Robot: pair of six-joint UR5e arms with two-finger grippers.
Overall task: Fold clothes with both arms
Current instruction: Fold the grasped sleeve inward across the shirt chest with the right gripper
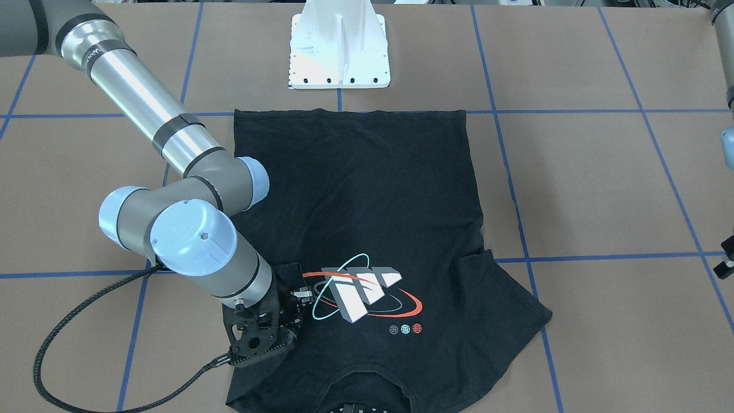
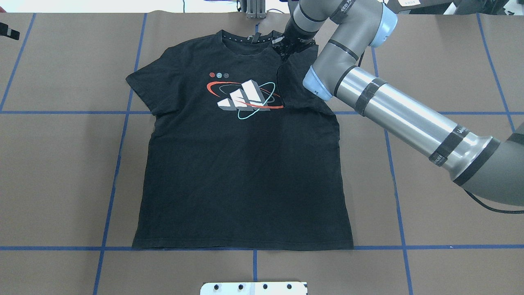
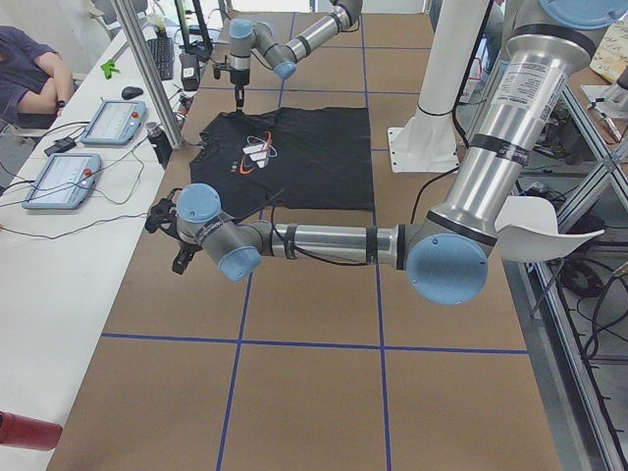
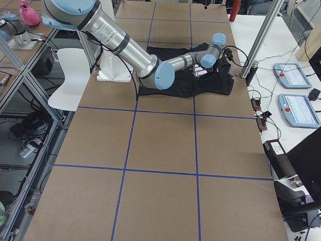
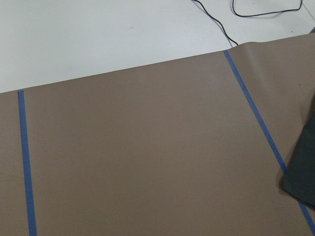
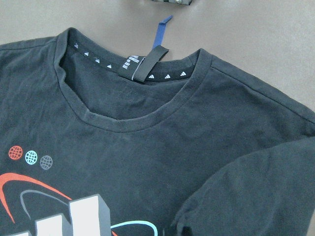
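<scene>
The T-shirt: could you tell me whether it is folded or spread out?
Mostly spread: the T-shirt lies flat, print up; only one sleeve is folded inward.

The right arm (image 1: 143, 109) is a polished silver tube ringed with black bands, one printed with small white letters, set between matte grey joint housings. Its joints end in round light blue caps (image 1: 192, 236), one with a small screw at its centre. A braided black cable (image 1: 38, 361) runs to the black, perforated right tool (image 1: 261, 344). The left arm (image 3: 334, 242) has the same silver, grey and blue build, with a black left tool (image 3: 175, 234).
</scene>
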